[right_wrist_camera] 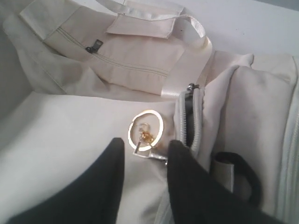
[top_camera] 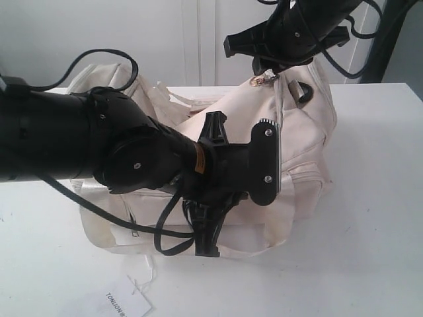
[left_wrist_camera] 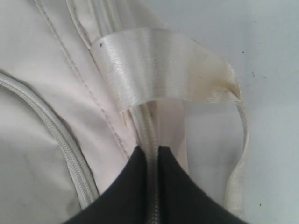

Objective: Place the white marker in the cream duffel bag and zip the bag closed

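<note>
So the cream duffel bag (top_camera: 304, 132) sat slumped on the white worktop (top_camera: 370, 231), with a paper hang tag (top_camera: 125, 305) lying loose near the front edge. The left pincer (left_wrist_camera: 149, 151) was clamped shut on the bag, its black fingers (left_wrist_camera: 126, 191) pinching a zipper seam (left_wrist_camera: 150, 137) just below a shiny strap (left_wrist_camera: 154, 65). Over at the far end of the bag, the right pincer (right_wrist_camera: 145, 141) was hanging with its jaws apart, and the gold ring pull (right_wrist_camera: 146, 134) was lying between the fingertips, not really pinched as far as I could tell. The zipper end (right_wrist_camera: 188, 119) right beside the ring showed a thin dark gap. The white marker didn't show up in any view.
</note>
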Controlling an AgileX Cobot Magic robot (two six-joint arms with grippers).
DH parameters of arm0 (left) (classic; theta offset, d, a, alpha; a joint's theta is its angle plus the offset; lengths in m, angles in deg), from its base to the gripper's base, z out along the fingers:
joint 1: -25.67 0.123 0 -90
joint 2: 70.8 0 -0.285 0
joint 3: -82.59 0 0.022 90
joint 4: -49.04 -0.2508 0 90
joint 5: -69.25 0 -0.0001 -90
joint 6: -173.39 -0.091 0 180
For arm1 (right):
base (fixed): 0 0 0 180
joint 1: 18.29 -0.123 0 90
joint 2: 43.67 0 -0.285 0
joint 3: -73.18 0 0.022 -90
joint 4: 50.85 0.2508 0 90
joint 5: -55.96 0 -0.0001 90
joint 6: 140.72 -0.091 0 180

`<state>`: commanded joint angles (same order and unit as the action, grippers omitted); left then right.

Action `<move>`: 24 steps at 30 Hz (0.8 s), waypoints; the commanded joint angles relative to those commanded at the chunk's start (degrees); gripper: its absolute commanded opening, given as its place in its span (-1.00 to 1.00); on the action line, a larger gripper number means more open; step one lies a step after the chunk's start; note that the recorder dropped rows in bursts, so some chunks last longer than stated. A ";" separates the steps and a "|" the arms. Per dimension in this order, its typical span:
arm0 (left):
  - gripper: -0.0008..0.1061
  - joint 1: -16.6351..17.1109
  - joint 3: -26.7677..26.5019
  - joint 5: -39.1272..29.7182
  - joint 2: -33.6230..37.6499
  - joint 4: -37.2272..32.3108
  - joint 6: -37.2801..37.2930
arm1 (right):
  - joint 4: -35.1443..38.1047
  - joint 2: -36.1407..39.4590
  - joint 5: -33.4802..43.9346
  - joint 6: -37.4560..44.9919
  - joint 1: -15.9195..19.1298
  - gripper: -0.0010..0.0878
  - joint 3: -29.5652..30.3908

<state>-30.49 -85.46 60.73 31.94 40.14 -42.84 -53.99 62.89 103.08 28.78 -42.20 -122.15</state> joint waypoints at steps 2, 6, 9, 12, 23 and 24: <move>-0.64 0.00 0.00 -0.62 0.00 0.00 0.00 | -0.14 -0.60 0.46 0.00 0.00 -0.28 0.00; -0.34 0.00 0.00 -1.72 0.00 0.00 0.23 | -0.41 -2.21 2.71 0.00 0.00 -0.28 0.00; -0.12 0.00 0.00 -2.13 0.00 0.00 0.23 | -0.64 -3.28 5.74 0.00 0.00 -0.28 0.00; 0.10 0.00 0.00 -2.23 0.00 0.00 0.23 | -0.86 -3.83 7.62 0.00 0.00 -0.28 0.00; 0.22 0.00 -0.11 -4.25 -2.92 0.23 4.09 | -0.86 -3.81 10.58 0.00 0.00 -0.28 0.00; 0.22 0.00 -0.11 -5.14 -3.83 0.23 5.13 | -0.86 -3.81 10.86 0.00 0.00 -0.28 0.00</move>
<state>-30.49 -85.57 55.59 28.12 40.37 -37.71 -54.85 59.08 113.94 28.78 -42.20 -122.15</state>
